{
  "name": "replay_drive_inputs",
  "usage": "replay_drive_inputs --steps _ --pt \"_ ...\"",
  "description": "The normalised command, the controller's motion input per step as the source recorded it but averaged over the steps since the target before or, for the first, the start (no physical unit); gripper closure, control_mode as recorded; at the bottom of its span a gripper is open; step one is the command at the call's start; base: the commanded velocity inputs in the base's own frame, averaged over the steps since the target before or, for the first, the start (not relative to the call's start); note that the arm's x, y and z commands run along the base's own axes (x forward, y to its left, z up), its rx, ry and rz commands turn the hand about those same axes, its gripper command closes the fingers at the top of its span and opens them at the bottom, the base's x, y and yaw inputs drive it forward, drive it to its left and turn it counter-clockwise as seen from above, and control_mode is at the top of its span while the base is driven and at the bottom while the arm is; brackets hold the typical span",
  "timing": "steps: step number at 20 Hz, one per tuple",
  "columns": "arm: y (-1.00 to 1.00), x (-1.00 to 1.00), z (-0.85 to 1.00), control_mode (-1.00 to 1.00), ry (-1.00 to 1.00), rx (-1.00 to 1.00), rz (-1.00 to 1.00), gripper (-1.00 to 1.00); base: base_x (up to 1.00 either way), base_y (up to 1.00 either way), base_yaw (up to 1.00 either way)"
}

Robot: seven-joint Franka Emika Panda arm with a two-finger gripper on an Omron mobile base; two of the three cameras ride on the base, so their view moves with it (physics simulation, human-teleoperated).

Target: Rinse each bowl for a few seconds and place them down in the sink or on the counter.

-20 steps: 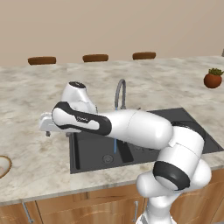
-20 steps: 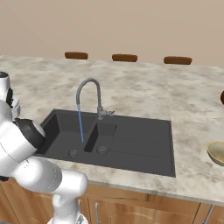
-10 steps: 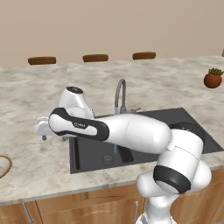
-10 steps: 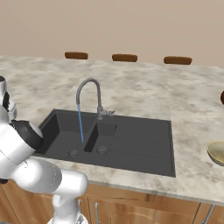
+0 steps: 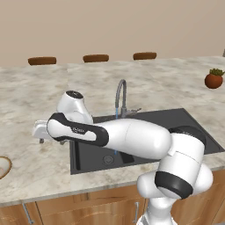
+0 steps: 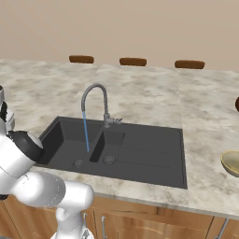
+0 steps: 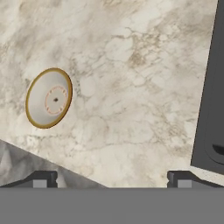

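the arm reaches out to its left over the worktop (image 5: 39, 101), and the hand (image 7: 112, 177) hangs above bare marbled stone just beside the left rim of the sink (image 5: 145, 132). its two dark fingertips (image 7: 41, 178) stand far apart at the bottom of the hand view, spread wide with nothing between them.

the shallow bowl (image 7: 48, 98), brown-rimmed with a whitish inside, sits on the worktop ahead of the hand and off to one side, apart from the fingertips; in the left base view its edge peeks in at the left border (image 5: 3, 166), near the front of the worktop and well away from the sink. the deeper olive-tan bowl (image 6: 230, 162) sits on the worktop to the right of the sink, near the right border of the right base view.

the black-grey sink has two basins and a ribbed drainboard. a thin blue stream of water (image 6: 86, 133) falls from the curved grey tap (image 6: 95, 101) into the left basin.

a reddish-brown pot with a green plant (image 5: 214, 79) stands far to the right on the worktop. three brown chair backs (image 6: 132, 61) show beyond its far edge.
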Motion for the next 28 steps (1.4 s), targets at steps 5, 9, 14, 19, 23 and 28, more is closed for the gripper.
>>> replay_drive_inputs --steps 5,9,14,19,23,28 --pt "0.00 -0.07 -0.06 -1.00 0.00 0.01 0.00 -1.00 0.00 0.00 0.00" --pt "0.00 0.00 0.00 -1.00 0.00 0.00 0.00 -1.00 0.00 0.00 0.00" --pt "0.06 -0.02 0.00 -1.00 0.00 0.00 0.00 -1.00 0.00 0.00 0.00" --pt "0.11 -0.06 -0.03 -1.00 0.00 0.00 0.00 -1.00 0.00 0.00 0.00" --pt "0.13 -0.09 -0.06 -1.00 0.00 0.00 0.00 -1.00 0.00 0.00 0.00" --pt "0.12 -0.08 -0.05 -1.00 0.00 0.00 0.00 -1.00 0.00 0.00 0.00"
